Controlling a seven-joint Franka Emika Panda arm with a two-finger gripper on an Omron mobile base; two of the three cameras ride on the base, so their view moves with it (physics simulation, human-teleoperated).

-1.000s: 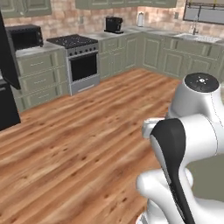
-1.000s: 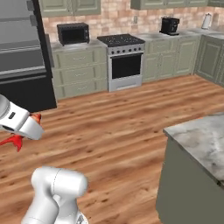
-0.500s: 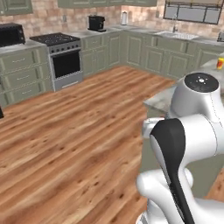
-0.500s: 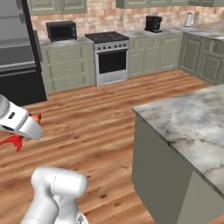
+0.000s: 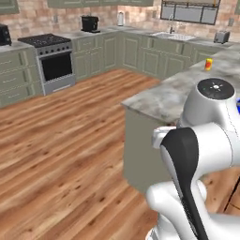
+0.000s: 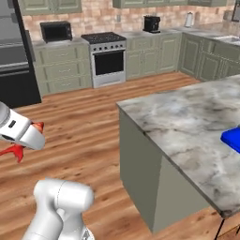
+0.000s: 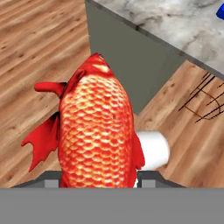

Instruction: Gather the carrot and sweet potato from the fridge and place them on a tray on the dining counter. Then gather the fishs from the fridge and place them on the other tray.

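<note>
The red-orange fish (image 7: 97, 127) is sitting right in the end effector (image 7: 94, 175), scales and fins spreading up the middle of the hand view, and the end effector is gripping it at its lower body. In the right base view a red fin of the fish (image 6: 15, 151) is poking out below the white hand at the left edge, well short of the dining desk (image 6: 187, 122).

That grey-white veined marble desk is lying ahead, its near corner pointing toward the robot, with a grey side panel dropping to the wood floor (image 5: 56, 140). In the hand view the fish is hanging over the floor just beside that corner of the desk (image 7: 175, 22), not above the top.

A blue tray (image 6: 232, 138) is resting on the desk at its far right side. The black fridge (image 6: 14, 56) is standing far from the desk, at the upper left of the right base view, beside a microwave (image 6: 56, 32). Beyond the desk, a steel range (image 6: 108, 63) is sitting among green cabinets, and a small yellow bottle (image 5: 208, 64) is standing on the desk's far end.
</note>
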